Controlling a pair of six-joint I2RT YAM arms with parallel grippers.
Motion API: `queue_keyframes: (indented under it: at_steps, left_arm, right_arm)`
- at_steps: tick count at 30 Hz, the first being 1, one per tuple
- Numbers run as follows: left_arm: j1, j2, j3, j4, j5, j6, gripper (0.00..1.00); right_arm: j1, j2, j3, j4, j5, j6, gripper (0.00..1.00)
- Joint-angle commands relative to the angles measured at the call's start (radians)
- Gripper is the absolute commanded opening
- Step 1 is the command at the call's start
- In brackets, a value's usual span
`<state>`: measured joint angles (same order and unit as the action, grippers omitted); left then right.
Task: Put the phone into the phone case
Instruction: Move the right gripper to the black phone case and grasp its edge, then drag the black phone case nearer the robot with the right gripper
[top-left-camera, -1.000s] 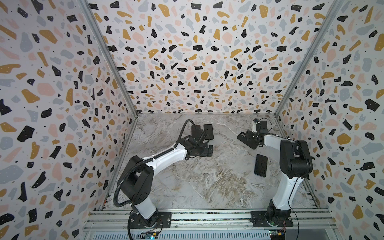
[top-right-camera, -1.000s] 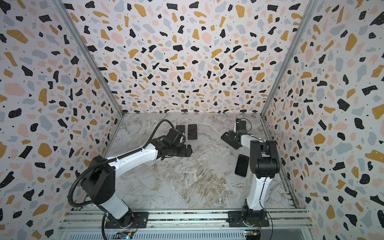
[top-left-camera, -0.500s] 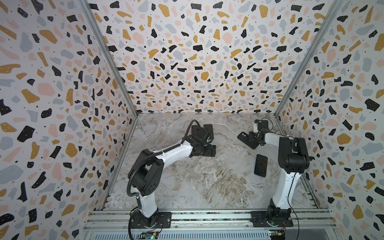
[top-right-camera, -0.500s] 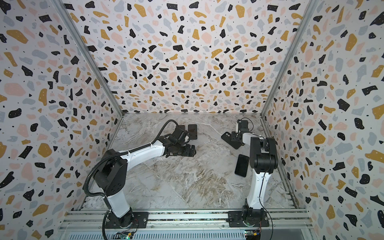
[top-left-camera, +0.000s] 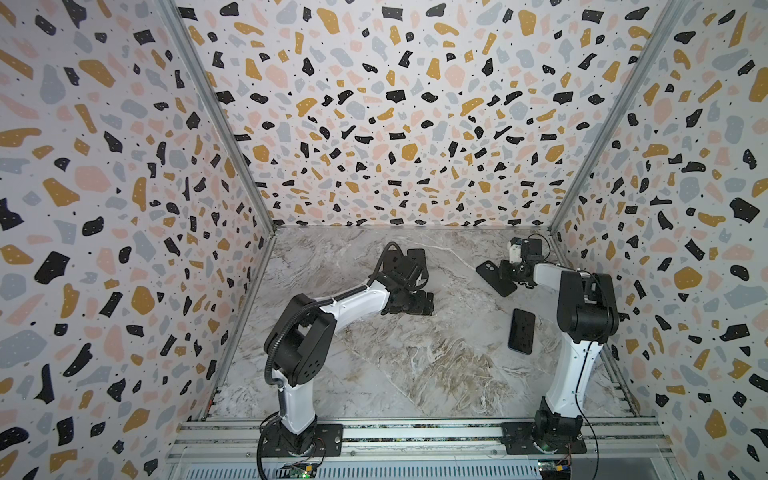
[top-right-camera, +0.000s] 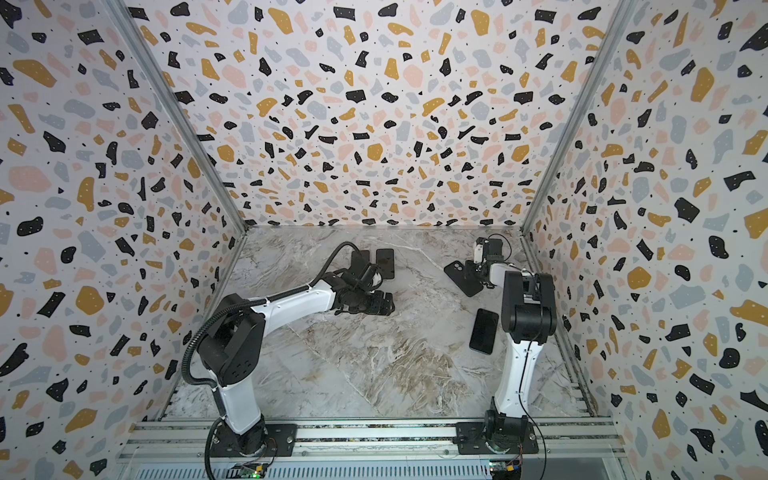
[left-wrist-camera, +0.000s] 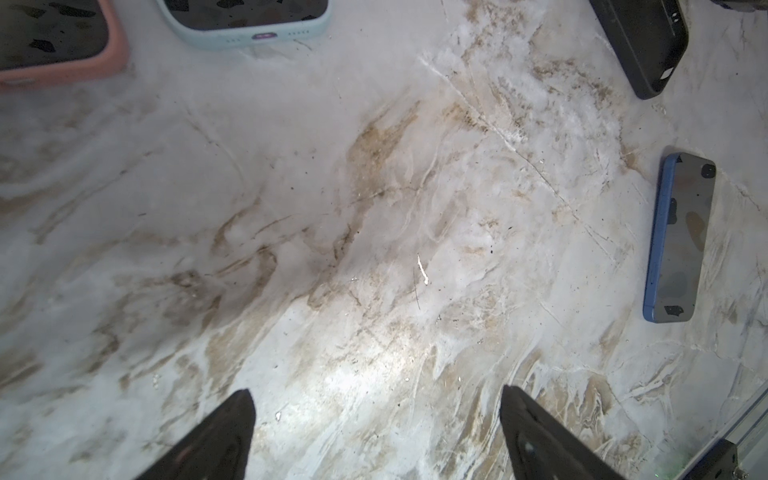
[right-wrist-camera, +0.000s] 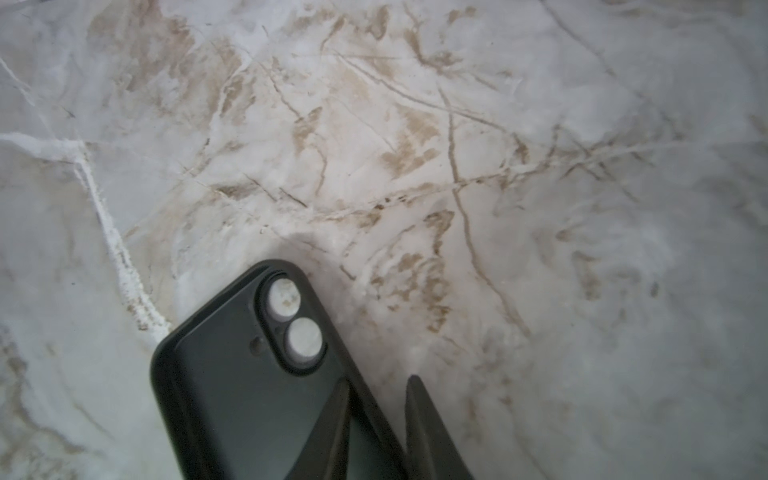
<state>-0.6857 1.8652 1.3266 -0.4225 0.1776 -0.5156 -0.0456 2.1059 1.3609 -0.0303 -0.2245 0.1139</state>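
Right pincer (right-wrist-camera: 378, 378) is closing on the phone case (right-wrist-camera: 232, 395): one finger sits inside the black shell and the other outside it, with a long side wall between them, not yet pinched. The case is open side up on the marbled desk (right-wrist-camera: 457, 145), and pale stone shows through its two round camera holes at the end away from the pincer. Whether that far end lies quite flat I cannot tell.

In both top views the phone (top-left-camera: 521, 331) (top-right-camera: 484, 331) lies apart from the case, on the side toward the arm bases and not touching it. It is flat, with its dark screen up, and a blue edge shows in the left wrist view.

The left pincer (left-wrist-camera: 374, 390) is well away from the case, across the desk. Its fingers are spread wide, with nothing between them but bare stone.

Two more phones, one in a pink cover (left-wrist-camera: 54, 41) and one in a pale green cover (left-wrist-camera: 245, 20), lie side by side farther from the case than the left pincer.
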Motion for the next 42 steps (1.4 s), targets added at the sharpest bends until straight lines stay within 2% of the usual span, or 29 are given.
queue_keyframes:
  at_steps: [1, 6, 10, 16, 21, 27, 32, 37, 42]
  left_arm:
    - [-0.005, 0.001, 0.023, -0.003, 0.011, 0.011, 0.92]
    - [-0.005, -0.009, 0.005, 0.001, 0.007, 0.012, 0.92]
    - [-0.005, -0.023, -0.015, 0.009, 0.005, 0.009, 0.92]
    - [-0.005, -0.095, -0.070, 0.042, -0.001, -0.014, 0.93]
    - [-0.006, -0.192, -0.143, 0.086, 0.003, -0.040, 0.93]
    - [-0.014, -0.277, -0.232, 0.109, 0.003, -0.047, 0.93]
    - [-0.018, -0.355, -0.313, 0.124, -0.013, -0.063, 0.93]
    - [-0.020, -0.427, -0.414, 0.162, -0.014, -0.075, 0.94]
    - [-0.020, -0.422, -0.480, 0.203, 0.002, -0.093, 0.94]
  right_arm:
    - [0.007, 0.000, 0.020, -0.046, -0.048, 0.028, 0.20]
    - [0.030, 0.006, 0.035, -0.069, -0.031, 0.094, 0.10]
    - [0.048, 0.013, 0.050, -0.100, -0.021, 0.138, 0.08]
    - [0.093, -0.080, -0.014, -0.103, -0.015, 0.193, 0.03]
    - [0.162, -0.290, -0.198, -0.106, 0.051, 0.274, 0.01]
    - [0.239, -0.572, -0.466, -0.127, 0.044, 0.334, 0.01]
    - [0.376, -0.803, -0.651, -0.191, 0.078, 0.404, 0.01]
    - [0.530, -0.955, -0.771, -0.230, 0.094, 0.520, 0.02]
    - [0.669, -1.000, -0.820, -0.227, 0.141, 0.630, 0.03]
